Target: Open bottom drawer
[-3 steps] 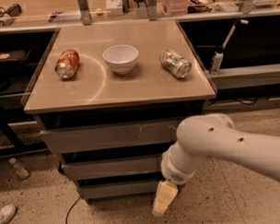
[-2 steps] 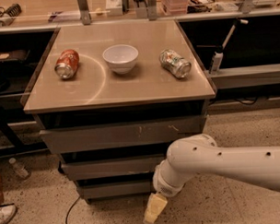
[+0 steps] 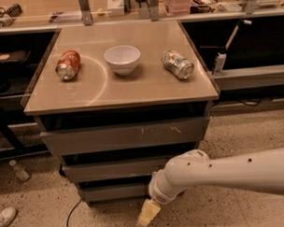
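The bottom drawer (image 3: pixel 114 191) is the lowest and narrowest grey front of the three under the tabletop, and it looks closed. Above it sit the mid-sized grey front (image 3: pixel 111 170) and the widest front with pale scratch marks (image 3: pixel 124 137). My white arm comes in from the right. My gripper (image 3: pixel 148 214), with pale yellow fingers, hangs near the floor just below the bottom drawer's front, right of its middle.
On the tan tabletop (image 3: pixel 146 89) lie a red can (image 3: pixel 68 64), a white bowl (image 3: pixel 122 58) and a silver can (image 3: pixel 177 64). A clear bottle (image 3: pixel 18 170) and a white shoe (image 3: pixel 4 218) are on the floor at left. A black cable (image 3: pixel 71 220) runs under the cabinet.
My arm and gripper have moved left and lower, closer to the bottom drawer's front. The drawers and the tabletop things have not moved.
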You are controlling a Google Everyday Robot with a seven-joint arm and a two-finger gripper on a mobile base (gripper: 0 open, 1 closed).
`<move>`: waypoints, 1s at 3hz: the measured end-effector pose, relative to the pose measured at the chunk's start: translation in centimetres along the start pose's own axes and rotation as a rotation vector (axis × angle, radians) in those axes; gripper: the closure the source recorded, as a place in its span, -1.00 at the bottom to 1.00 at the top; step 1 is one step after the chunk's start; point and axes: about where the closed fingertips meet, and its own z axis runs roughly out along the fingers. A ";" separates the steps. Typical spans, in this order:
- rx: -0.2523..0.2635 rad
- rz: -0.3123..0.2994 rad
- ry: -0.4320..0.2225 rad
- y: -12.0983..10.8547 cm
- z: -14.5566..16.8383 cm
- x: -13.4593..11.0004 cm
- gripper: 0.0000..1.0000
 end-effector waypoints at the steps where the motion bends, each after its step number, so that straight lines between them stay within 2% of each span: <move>1: 0.000 0.000 0.000 0.0 0.0 0.0 -1.00; 2: -0.008 -0.001 -0.004 -0.3 1.7 0.5 -1.00; 3: 0.020 0.021 -0.010 -2.7 5.1 2.9 -1.00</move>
